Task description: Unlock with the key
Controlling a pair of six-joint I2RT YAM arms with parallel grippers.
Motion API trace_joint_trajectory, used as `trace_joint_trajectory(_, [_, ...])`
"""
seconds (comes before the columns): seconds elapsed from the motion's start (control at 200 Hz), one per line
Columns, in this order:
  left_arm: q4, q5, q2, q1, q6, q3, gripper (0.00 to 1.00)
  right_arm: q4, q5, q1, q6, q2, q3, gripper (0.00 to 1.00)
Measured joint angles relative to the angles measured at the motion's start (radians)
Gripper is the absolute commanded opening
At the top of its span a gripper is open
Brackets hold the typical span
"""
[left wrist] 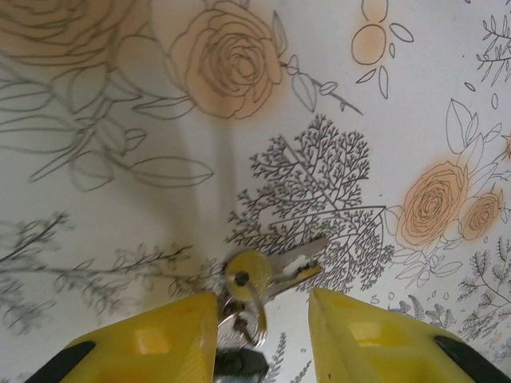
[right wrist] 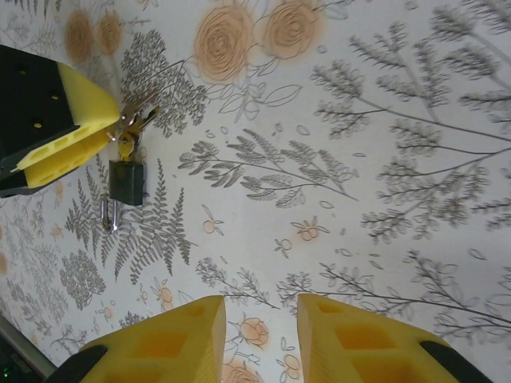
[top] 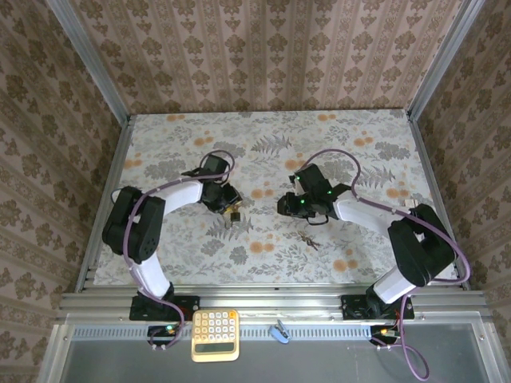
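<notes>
A small dark padlock point(right wrist: 126, 182) lies on the floral table, its silver shackle point(right wrist: 108, 215) pointing away from a bunch of keys point(left wrist: 263, 271) on a ring at its other end. One brass key meets the lock body; whether it is inserted I cannot tell. My left gripper point(left wrist: 263, 335) hangs open just over the ring and lock point(top: 234, 214), with its yellow fingers point(left wrist: 168, 335) on either side of them. The right gripper point(right wrist: 259, 335) is open and holds nothing, off to the right of the lock point(top: 287, 206). From the right wrist view, a left finger point(right wrist: 68, 132) sits beside the keys.
A second small set of keys point(top: 307, 239) lies on the table in front of the right gripper. A yellow calculator point(top: 215, 335) and a blue clip point(top: 281, 331) rest on the near ledge. Metal rails point(top: 104, 199) and patterned walls enclose the table.
</notes>
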Motion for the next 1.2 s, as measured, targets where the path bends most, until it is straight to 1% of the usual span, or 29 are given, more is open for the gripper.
trace_joint_trajectory(0.19, [0.011,0.02,0.015,0.0,0.018,0.02,0.37,-0.007,0.024,-0.032,0.0,-0.041,-0.019,0.32])
trace_joint_trajectory(0.3, [0.003,0.012,-0.012,-0.001,0.029,0.022,0.39,-0.033,0.048,-0.043,-0.003,-0.077,-0.025,0.37])
trace_joint_trajectory(0.445, [-0.024,-0.018,-0.132,-0.001,0.061,0.01,0.42,-0.076,0.097,-0.045,-0.007,-0.144,-0.026,0.4])
trace_joint_trajectory(0.57, [-0.026,-0.035,-0.262,-0.002,0.095,-0.029,0.48,-0.117,0.14,-0.045,-0.008,-0.207,-0.03,0.41])
trace_joint_trajectory(0.775, [-0.013,-0.005,-0.402,-0.021,0.162,-0.128,0.48,-0.213,0.19,-0.045,-0.008,-0.238,-0.031,0.39])
trace_joint_trajectory(0.865, [0.01,0.023,-0.441,-0.043,0.185,-0.172,0.48,-0.241,0.207,-0.045,-0.008,-0.259,-0.045,0.39])
trace_joint_trajectory(0.97, [0.05,0.056,-0.473,-0.087,0.205,-0.212,0.48,-0.262,0.215,-0.045,-0.008,-0.309,-0.084,0.38])
trace_joint_trajectory(1.1, [0.105,0.095,-0.473,-0.15,0.226,-0.233,0.48,-0.27,0.217,-0.045,-0.007,-0.365,-0.126,0.35])
trace_joint_trajectory(1.2, [0.13,0.105,-0.46,-0.207,0.248,-0.233,0.48,-0.29,0.219,-0.045,-0.008,-0.373,-0.138,0.32])
